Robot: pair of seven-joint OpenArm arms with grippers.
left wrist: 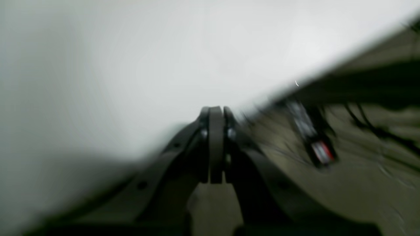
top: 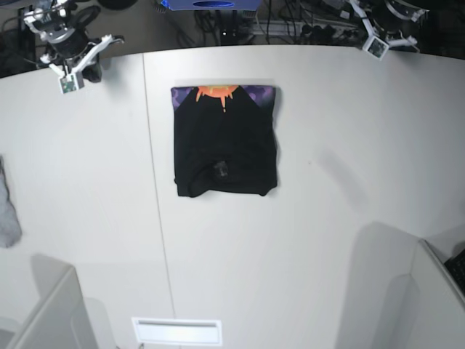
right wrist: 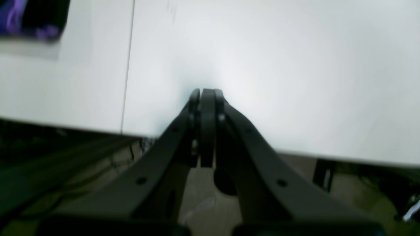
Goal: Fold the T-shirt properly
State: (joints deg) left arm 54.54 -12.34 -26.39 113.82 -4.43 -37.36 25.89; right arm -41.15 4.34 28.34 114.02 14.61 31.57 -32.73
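- The T-shirt (top: 224, 142) is being seen in the base view as a folded, roughly square black bundle, lying flat on the white bench (top: 327, 233) a little toward the far half of it.
- An orange and purple print is being shown along the far edge of the bundle, while the rest of the upper face is plain black with a small label near the middle.
- A thin seam in the bench top (top: 154, 189) is being seen just beside the shirt's edge on the side of the right arm; shirt and seam are apart.
- A corner of the T-shirt (right wrist: 32, 19), black with purple, is being caught in the top corner of the right wrist view, well apart from the pincer there.
- The right pincer (right wrist: 207, 93) is being held fully closed with nothing between its jaws, above bare bench surface near the bench's edge.
- The left pincer (left wrist: 215, 111) is being held fully closed as well and is gripping nothing; its view is heavily blurred, with bench surface and floor clutter beyond.
- In the base view the right arm (top: 69, 47) and the left arm (top: 385, 29) are being seen at the far corners of the bench, both well apart from the shirt.
- A small grey cloth (top: 7, 214) is being seen at the edge of the base view, far from the shirt.
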